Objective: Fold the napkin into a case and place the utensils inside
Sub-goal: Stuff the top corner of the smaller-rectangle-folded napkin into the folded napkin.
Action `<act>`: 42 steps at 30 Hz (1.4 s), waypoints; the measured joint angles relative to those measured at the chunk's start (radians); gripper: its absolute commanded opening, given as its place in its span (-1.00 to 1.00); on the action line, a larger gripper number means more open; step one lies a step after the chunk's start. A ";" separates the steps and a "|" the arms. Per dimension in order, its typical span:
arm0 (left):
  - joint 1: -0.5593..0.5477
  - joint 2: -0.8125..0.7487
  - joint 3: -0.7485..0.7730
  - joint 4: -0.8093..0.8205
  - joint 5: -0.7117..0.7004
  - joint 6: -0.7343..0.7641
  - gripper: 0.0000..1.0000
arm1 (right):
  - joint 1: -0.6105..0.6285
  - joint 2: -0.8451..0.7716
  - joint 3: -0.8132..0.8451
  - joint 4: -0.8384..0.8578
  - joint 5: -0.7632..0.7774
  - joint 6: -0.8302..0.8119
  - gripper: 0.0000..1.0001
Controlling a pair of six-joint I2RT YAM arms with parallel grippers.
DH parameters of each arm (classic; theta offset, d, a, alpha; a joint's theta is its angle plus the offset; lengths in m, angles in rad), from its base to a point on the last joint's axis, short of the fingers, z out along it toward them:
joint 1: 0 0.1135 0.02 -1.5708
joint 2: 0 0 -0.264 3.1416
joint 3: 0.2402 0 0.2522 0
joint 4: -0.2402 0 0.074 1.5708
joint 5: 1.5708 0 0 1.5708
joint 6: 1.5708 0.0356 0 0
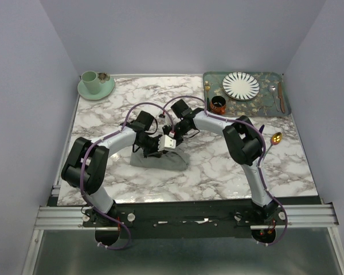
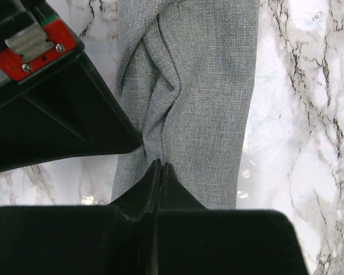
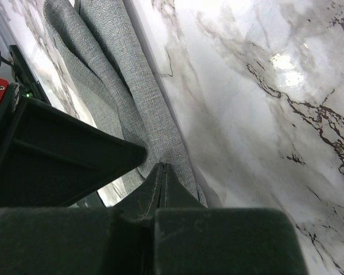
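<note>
The left claw (image 2: pixel 160 167) is clamped on a pucker of the napkin (image 2: pixel 200 86), creases running toward its tips. The right claw (image 3: pixel 162 167), just beside it, is likewise pinched shut on the cloth's edge. The napkin lies as a bunched grey strip on the worktop (image 1: pixel 229 166) between the 2 arms. For a clean fold, both claws should probably lift together, keeping the edge taut and level. The gold-bowled spoon (image 1: pixel 277 138) lies well apart, to the right.

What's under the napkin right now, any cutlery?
Only marble table shows around the napkin; what lies under its folds is covered. The gold spoon sits out on the table, well right of it.
</note>
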 measured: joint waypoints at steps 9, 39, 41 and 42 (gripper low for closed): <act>-0.009 0.000 0.015 0.005 0.000 -0.024 -1.00 | 0.003 0.000 0.000 0.000 -0.001 -0.006 -0.99; -0.046 -0.002 -0.006 0.071 -0.029 -0.082 -0.18 | 0.005 0.000 -0.014 0.001 -0.005 -0.024 -0.99; -0.043 -0.016 -0.020 0.079 -0.031 -0.086 -0.20 | 0.005 0.000 -0.014 0.001 -0.005 -0.024 -0.99; -0.040 -0.030 -0.029 0.081 -0.031 -0.087 -0.21 | 0.005 0.000 -0.014 0.001 -0.005 -0.024 -0.99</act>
